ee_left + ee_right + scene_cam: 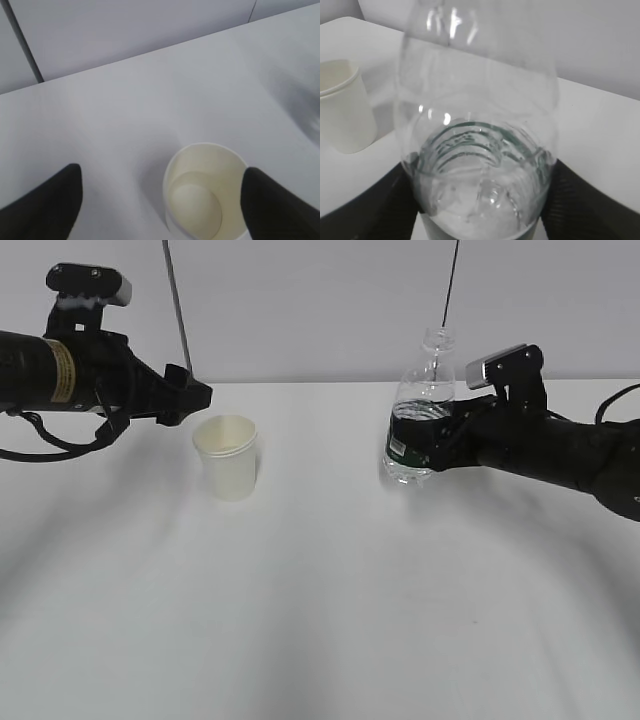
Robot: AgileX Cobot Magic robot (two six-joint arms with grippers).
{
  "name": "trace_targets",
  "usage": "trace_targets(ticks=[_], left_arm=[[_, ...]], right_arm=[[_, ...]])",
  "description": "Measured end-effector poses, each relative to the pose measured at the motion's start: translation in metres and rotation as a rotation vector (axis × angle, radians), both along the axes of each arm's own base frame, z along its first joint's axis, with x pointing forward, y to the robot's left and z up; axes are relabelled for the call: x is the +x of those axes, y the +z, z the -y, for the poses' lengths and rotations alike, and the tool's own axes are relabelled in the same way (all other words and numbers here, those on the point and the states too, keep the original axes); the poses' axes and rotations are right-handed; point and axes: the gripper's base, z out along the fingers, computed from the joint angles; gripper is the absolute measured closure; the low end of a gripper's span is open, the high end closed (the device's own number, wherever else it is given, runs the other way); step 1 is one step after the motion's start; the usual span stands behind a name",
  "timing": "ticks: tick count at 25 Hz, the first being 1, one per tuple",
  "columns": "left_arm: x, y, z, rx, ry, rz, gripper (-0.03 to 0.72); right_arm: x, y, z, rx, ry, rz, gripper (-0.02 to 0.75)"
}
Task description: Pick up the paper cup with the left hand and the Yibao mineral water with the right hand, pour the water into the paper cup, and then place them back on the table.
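The paper cup (pixel 230 457) stands upright on the white table (pixel 320 620), left of centre. My left gripper (pixel 196 397) hovers just above and left of its rim. In the left wrist view the left gripper (pixel 160 202) is wide open, with the cup (pixel 206 200) between the fingers, close to the right finger (pixel 272 205) and far from the left one. My right gripper (pixel 432 442) is shut on the Yibao mineral water bottle (pixel 420 410) at its green label. The bottle is capless and leans slightly. In the right wrist view the bottle (pixel 477 150) fills the gap between both fingers.
A thin dark pole (pixel 178 300) rises behind the left arm and another (pixel 452 280) behind the bottle. A grey wall backs the table. The cup also shows at the left of the right wrist view (pixel 342 105).
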Motion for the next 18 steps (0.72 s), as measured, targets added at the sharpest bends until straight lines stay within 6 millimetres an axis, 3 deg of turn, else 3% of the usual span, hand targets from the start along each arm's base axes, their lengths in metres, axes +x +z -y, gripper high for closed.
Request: trace_targets(ticks=[9,18], left_arm=[[0.0,0.0,0.0,0.0,0.0,0.0,0.105],[0.0,0.0,0.0,0.0,0.0,-0.001,0.109]], right_arm=[[0.001,-0.022,0.0,0.0,-0.008,-0.043,0.238],[0.002,-0.022,0.001,-0.007,-0.007,-0.035,0.238]])
